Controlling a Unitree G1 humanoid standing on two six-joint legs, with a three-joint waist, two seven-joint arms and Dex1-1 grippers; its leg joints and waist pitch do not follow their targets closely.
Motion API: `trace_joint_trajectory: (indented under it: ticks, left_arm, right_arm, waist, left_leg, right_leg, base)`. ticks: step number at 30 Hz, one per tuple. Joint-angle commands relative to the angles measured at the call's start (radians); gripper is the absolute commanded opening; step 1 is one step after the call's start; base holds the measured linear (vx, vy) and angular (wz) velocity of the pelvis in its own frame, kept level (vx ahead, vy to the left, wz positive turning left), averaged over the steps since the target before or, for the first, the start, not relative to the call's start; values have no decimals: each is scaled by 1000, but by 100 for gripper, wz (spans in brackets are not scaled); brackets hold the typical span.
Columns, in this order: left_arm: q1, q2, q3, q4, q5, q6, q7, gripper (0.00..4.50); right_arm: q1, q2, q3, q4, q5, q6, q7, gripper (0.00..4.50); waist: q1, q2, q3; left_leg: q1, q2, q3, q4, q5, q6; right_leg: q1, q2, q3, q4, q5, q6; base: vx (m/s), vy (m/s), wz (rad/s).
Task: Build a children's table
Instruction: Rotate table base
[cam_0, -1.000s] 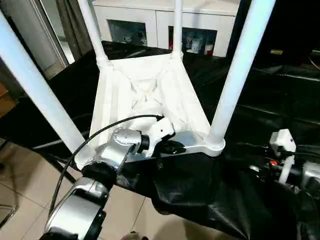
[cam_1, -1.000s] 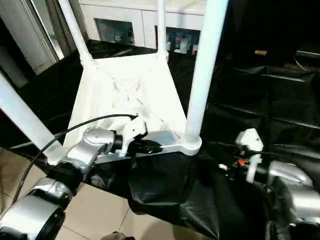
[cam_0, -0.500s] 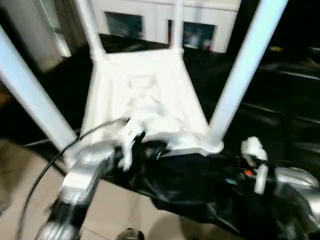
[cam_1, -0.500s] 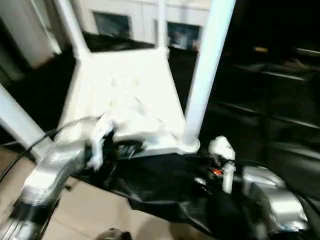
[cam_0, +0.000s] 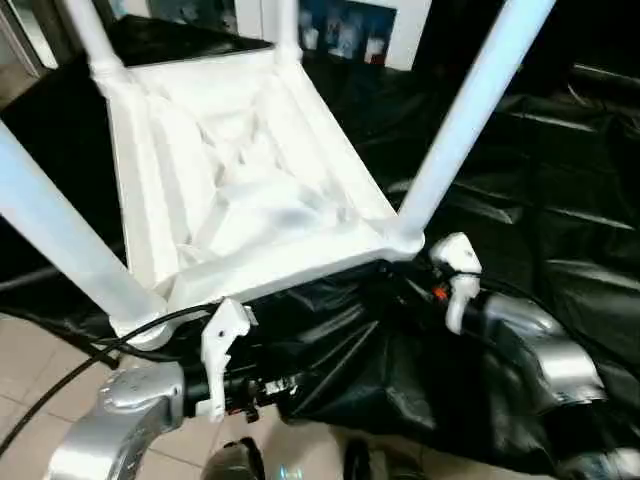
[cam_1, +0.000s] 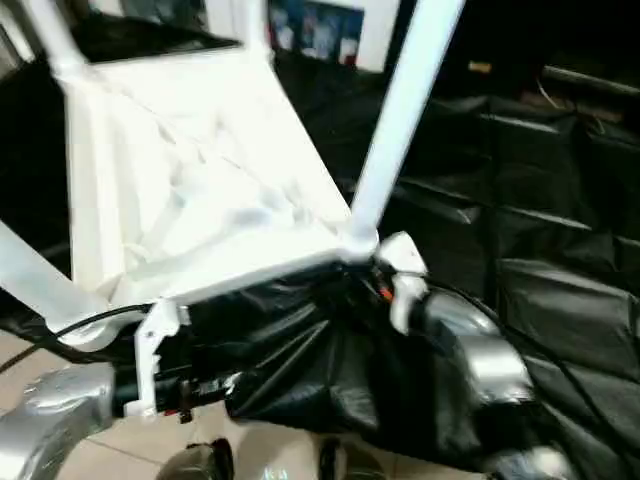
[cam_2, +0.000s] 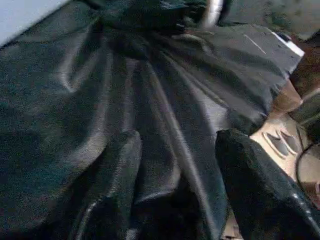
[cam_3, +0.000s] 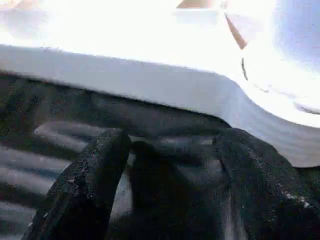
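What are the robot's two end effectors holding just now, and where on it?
Nothing. The left end effector stands open over the black cloth; the right end effector is open just below the children's table, at its near edge.

Head stereo downward; 2 close wrist views

We count one children's table upside down, four white legs on it, one black cloth beneath, one white cabinet behind, two grippers, left and right.
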Motion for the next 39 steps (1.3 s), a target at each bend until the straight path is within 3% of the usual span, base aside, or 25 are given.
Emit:
trace_joint_trajectory:
  ticks: [1,4,5,9,12,15,19,25,27,32,35,36,38,39]
  left_arm:
    - [48,31,33,-70,-38,32,2,316]
    - [109,78,102,-121,-68,40,-8,338]
    - [114,83,109,-126,-69,39,-10,344]
    - [159,137,193,-165,-106,46,-41,382]
    - [185,163,253,-187,-149,63,-48,424]
    - [273,212,353,-214,-203,78,-82,442]
    - [324,243,427,-209,-221,75,-111,442]
    - [398,336,656,-124,-254,53,-202,442]
    - [372,350,719,-73,-269,12,-194,442]
    - [262,359,770,-5,-318,-28,-170,442]
    - [175,350,730,21,-337,-44,-158,442]
    - [136,338,693,32,-330,-55,-140,442]
    - [116,332,673,40,-324,-60,-131,442]
    - [84,318,639,51,-311,-76,-117,442]
  right_arm:
    - [-30,23,-16,72,-27,-55,-63,332]
    - [-81,67,-38,161,-50,-115,-155,332]
    - [-84,69,-41,166,-51,-121,-162,332]
    - [-98,88,-67,183,-36,-127,-184,332]
    - [-94,83,-66,193,-38,-146,-181,332]
    - [-86,69,-80,209,-36,-182,-182,332]
    - [-82,58,-95,212,-31,-193,-176,332]
    - [-52,29,-109,159,26,-157,-74,332]
    - [-27,8,-86,114,48,-138,3,332]
    - [13,-20,-72,42,87,-105,101,332]
    - [40,-40,-67,-11,124,-86,172,332]
    - [50,-49,-61,-34,140,-74,203,332]
    - [54,-52,-58,-44,147,-67,219,332]
    - [61,-56,-54,-63,160,-49,240,332]
  waist:
    - [3,10,-42]
    - [0,7,-34]
    - [2,9,-32]
    - [8,6,-28]
    - [10,8,-31]
    - [9,6,-38]
    - [11,9,-39]
    - [22,8,-47]
    - [27,5,-57]
    - [35,9,-65]
    - [43,8,-74]
    - [49,19,-81]
    - [48,13,-80]
    - [53,22,-93]
  left_leg:
    - [23,80,-37,-85,-115,79]
    - [25,78,-34,-88,-121,65]
    - [32,78,-32,-88,-125,59]
    - [41,75,-25,-84,-88,61]
    - [42,72,-23,-81,-66,66]
    - [39,70,-22,-76,-49,79]
    - [47,71,-19,-74,-69,85]
    - [47,68,-21,-74,-105,66]
    - [49,66,-23,-71,-96,74]
    - [50,66,-24,-68,-88,79]
    - [52,67,-23,-63,-95,70]
    - [51,68,-24,-60,-92,67]
    - [49,70,-24,-60,-103,62]
    - [46,70,-26,-56,-115,50]
  right_leg:
    - [40,-79,74,-61,-122,-277]
    - [41,-79,78,-61,-147,-277]
    - [38,-77,81,-62,-156,-275]
    - [36,-66,85,-51,-93,-268]
    - [39,-66,85,-45,-57,-275]
    - [46,-67,85,-41,-27,-289]
    - [41,-63,87,-43,-52,-286]
    - [47,-63,88,-45,-105,-272]
    - [52,-62,88,-43,-96,-268]
    - [53,-65,88,-36,-66,-291]
    - [54,-64,87,-31,-63,-302]
    - [56,-63,85,-26,-54,-309]
    - [55,-62,84,-26,-60,-313]
    - [62,-66,83,-24,-80,-315]
  base:
    - [0,0,0]
    - [0,0,0]
    - [0,0,0]
    - [0,0,0]
    - [0,0,0]
    - [0,0,0]
    - [0,0,0]
    - [0,0,0]
    - [0,0,0]
    - [0,0,0]
    - [0,0,0]
    - [0,0,0]
    - [0,0,0]
    - [0,0,0]
